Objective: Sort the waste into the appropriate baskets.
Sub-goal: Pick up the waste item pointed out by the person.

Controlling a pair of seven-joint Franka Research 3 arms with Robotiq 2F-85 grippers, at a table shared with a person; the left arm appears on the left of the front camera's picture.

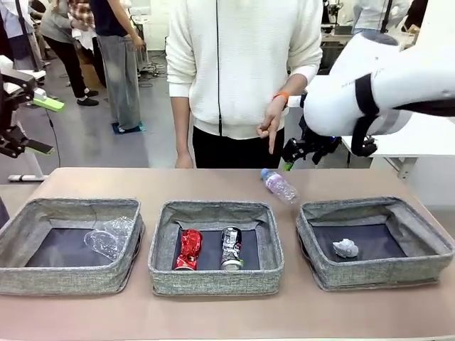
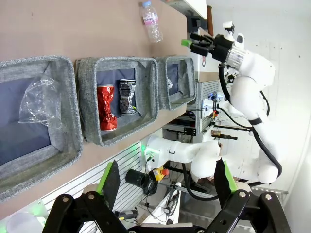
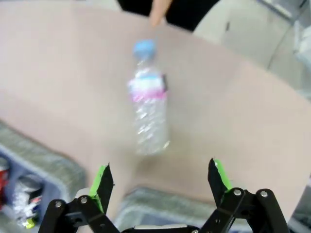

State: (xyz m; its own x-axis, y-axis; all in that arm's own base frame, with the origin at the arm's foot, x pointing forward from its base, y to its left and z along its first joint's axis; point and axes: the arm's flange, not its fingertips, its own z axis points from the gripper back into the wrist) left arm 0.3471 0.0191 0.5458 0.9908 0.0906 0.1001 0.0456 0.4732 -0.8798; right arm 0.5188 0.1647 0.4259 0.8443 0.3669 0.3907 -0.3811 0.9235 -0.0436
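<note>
Bottle point(image 1: 279, 186) is lying on the table point(image 1: 213, 186) just behind the gap between the middle basket point(image 1: 215, 246) and right basket point(image 1: 375, 241) — a person's hand point(image 1: 273, 122) is pointing down at it. Right gripper point(image 3: 160, 180) is hovering above the bottle, jaws apart. Left gripper point(image 2: 167, 182) is hanging well left of the bottle, jaws wide and empty.

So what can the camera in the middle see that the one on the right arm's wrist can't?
Front view alone: the paper ball in the right basket and the clear plastic container in the left basket. Both: the right gripper, jaws open above the table, the bottle lying on the table, the person's pointing finger, and cans in the middle basket.
</note>
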